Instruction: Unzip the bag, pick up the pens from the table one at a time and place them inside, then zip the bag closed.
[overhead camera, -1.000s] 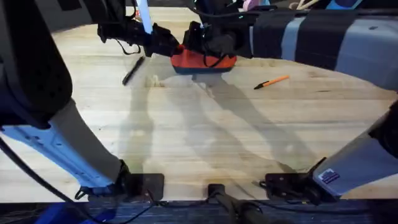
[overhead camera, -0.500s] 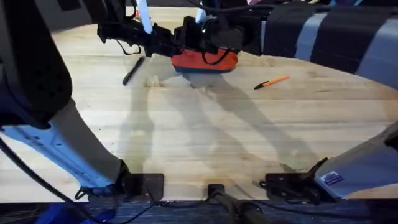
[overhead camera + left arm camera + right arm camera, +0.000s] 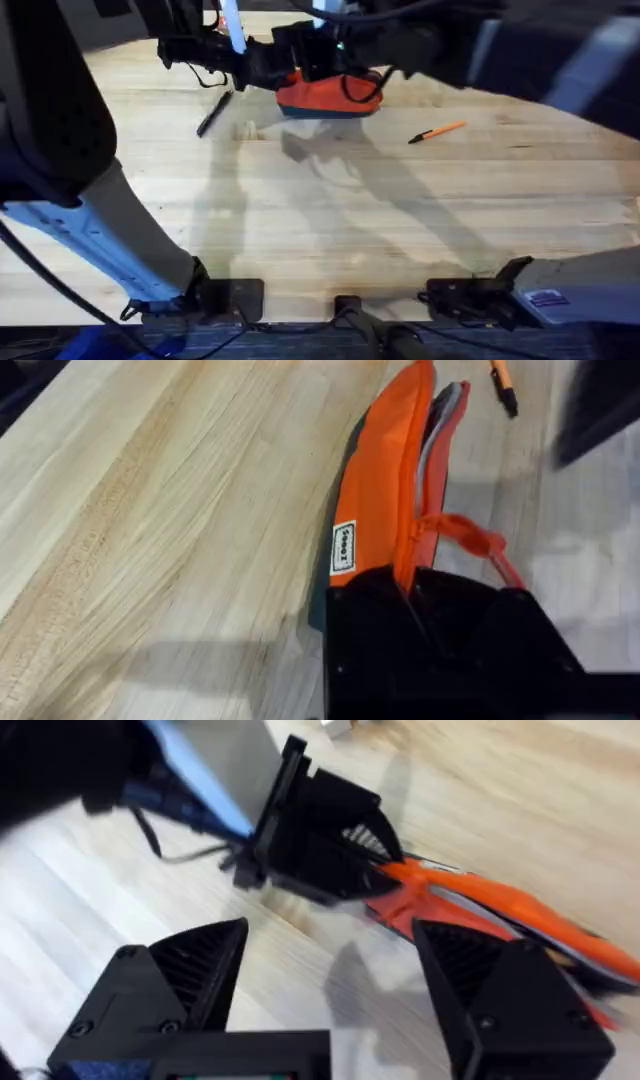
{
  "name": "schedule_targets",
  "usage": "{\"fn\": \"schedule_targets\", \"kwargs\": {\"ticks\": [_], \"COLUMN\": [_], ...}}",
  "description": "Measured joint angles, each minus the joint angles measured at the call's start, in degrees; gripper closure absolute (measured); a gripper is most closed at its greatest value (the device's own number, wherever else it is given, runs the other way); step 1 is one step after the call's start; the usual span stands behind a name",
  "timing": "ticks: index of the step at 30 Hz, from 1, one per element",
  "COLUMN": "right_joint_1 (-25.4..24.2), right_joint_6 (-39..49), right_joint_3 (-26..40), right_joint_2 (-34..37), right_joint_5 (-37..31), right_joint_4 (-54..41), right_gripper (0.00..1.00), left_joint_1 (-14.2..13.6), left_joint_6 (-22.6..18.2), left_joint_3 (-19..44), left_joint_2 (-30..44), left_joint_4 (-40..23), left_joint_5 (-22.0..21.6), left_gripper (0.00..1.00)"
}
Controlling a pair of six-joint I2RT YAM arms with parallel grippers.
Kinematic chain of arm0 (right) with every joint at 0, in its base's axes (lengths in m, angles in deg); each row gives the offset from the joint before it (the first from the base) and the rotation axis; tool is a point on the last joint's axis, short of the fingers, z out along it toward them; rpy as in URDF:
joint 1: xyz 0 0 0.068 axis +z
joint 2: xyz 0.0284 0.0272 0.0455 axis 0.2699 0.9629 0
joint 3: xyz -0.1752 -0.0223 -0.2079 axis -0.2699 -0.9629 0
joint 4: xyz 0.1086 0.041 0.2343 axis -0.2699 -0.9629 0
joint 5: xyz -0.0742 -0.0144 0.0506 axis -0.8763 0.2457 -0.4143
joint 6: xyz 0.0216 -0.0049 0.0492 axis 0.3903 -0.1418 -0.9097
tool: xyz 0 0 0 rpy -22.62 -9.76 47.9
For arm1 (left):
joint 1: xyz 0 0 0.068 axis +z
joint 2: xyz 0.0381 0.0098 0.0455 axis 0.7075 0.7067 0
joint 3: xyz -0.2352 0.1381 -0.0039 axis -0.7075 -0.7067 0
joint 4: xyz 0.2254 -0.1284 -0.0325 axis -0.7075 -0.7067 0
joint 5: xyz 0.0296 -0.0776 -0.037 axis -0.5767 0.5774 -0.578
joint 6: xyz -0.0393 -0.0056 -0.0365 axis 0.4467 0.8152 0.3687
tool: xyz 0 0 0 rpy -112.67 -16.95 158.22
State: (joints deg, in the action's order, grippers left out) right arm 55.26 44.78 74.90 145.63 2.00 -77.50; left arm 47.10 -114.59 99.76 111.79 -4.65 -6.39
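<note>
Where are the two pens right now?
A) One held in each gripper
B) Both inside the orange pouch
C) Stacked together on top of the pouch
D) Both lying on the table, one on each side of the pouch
D: in the overhead view the black pen and the orange pen both lie on the table, on opposite sides of the orange bag, which the left gripper pinches at one end.

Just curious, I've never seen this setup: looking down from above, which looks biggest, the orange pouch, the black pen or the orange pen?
1. Orange fabric zipper pouch, partly hidden.
2. Slim black pen and slim orange pen: about alike, too close to rank.
</note>
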Motion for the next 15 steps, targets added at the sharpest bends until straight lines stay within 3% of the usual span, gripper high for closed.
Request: {"fn": "schedule_targets", "kwargs": {"ticks": [6,15], "right_joint_1": [-1.09,-1.91], "right_joint_6": [6.81,8.98], "right_joint_3": [0.0,0.0], "right_joint_2": [-5.17,-6.6], "right_joint_5": [-3.63,-4.67], "right_joint_4": [-6.53,-9.58], "right_gripper": [0.005,0.005], "left_joint_1": [0.0,0.0], "left_joint_6": [0.0,0.0], "left_joint_3": [0.0,0.0], "left_joint_2": [0.02,0.0], "left_joint_4": [0.0,0.0], "left_joint_5": [0.0,0.0], "left_gripper": [0.959,0.959]}}
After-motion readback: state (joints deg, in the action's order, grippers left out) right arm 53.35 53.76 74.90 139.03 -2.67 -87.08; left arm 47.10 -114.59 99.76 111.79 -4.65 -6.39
